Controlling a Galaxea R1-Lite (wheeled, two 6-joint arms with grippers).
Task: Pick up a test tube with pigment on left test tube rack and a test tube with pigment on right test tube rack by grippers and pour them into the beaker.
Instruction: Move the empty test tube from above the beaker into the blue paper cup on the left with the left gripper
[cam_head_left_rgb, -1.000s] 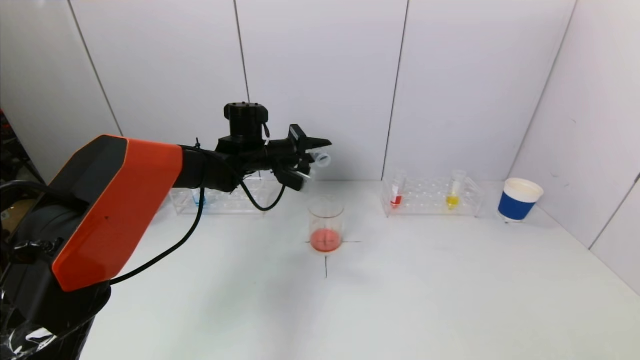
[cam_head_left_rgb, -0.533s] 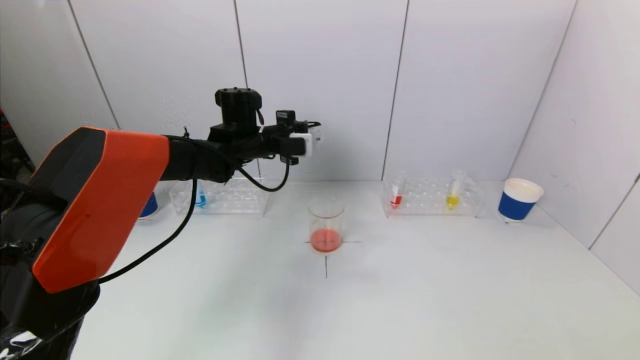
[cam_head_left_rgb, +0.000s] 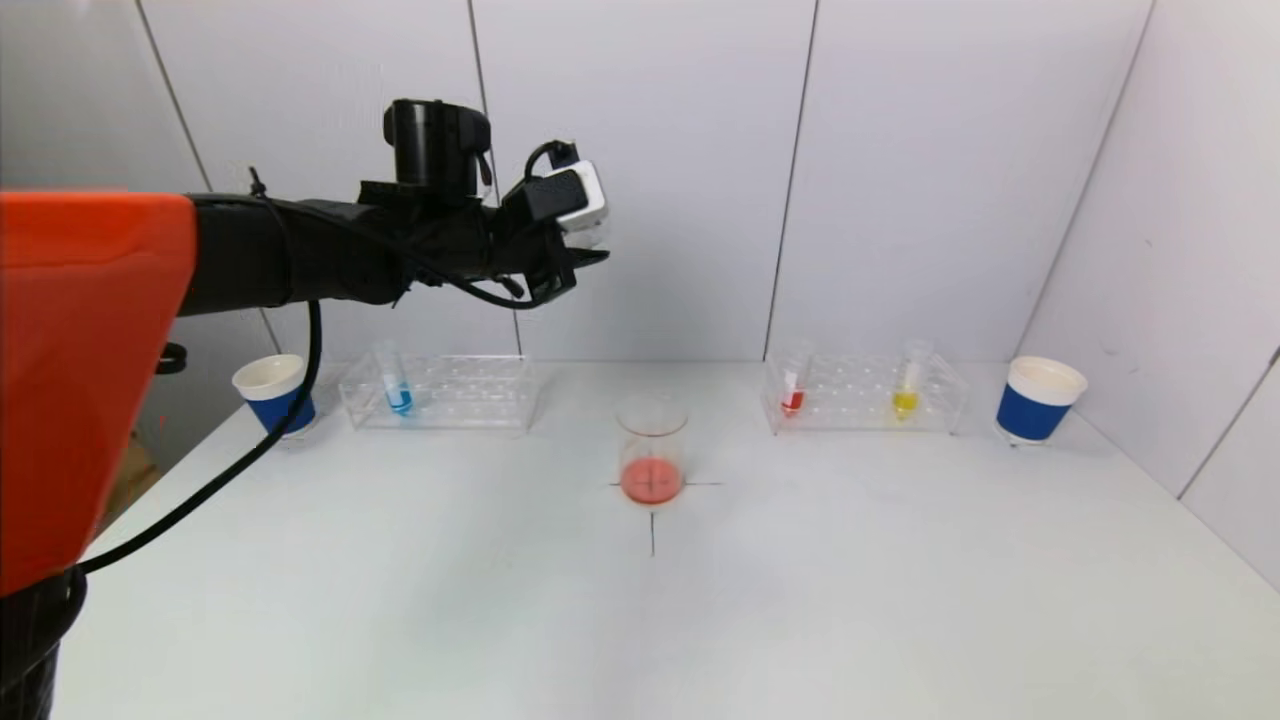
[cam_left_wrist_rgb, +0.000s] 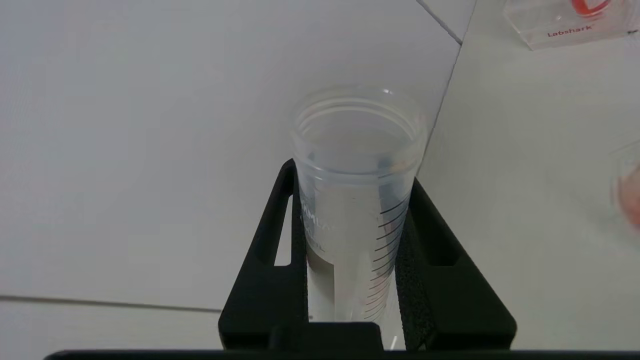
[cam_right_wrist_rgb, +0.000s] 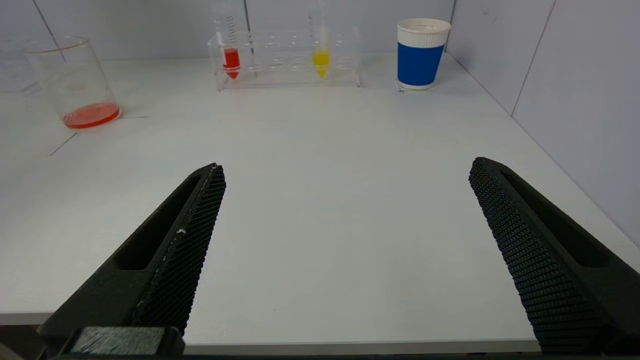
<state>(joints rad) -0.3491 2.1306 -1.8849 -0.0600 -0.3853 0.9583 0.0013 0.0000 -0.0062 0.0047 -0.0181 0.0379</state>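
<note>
My left gripper (cam_head_left_rgb: 585, 250) is raised high, up and to the left of the glass beaker (cam_head_left_rgb: 651, 450), which holds red liquid. In the left wrist view the gripper (cam_left_wrist_rgb: 352, 200) is shut on a clear, emptied test tube (cam_left_wrist_rgb: 357, 200). The left rack (cam_head_left_rgb: 440, 392) holds a blue-pigment tube (cam_head_left_rgb: 397, 385). The right rack (cam_head_left_rgb: 865, 395) holds a red tube (cam_head_left_rgb: 794, 385) and a yellow tube (cam_head_left_rgb: 908, 385). My right gripper (cam_right_wrist_rgb: 345, 215) is open and empty at the table's near edge; it does not show in the head view.
A blue-and-white paper cup (cam_head_left_rgb: 273, 392) stands left of the left rack, another cup (cam_head_left_rgb: 1038, 398) right of the right rack. White wall panels close in the back and right side. Black cross marks lie under the beaker.
My left arm has lifted and drawn back to the left from above the beaker, turning the wrist, with the emptied tube still held. The left rack and left cup are now uncovered.
</note>
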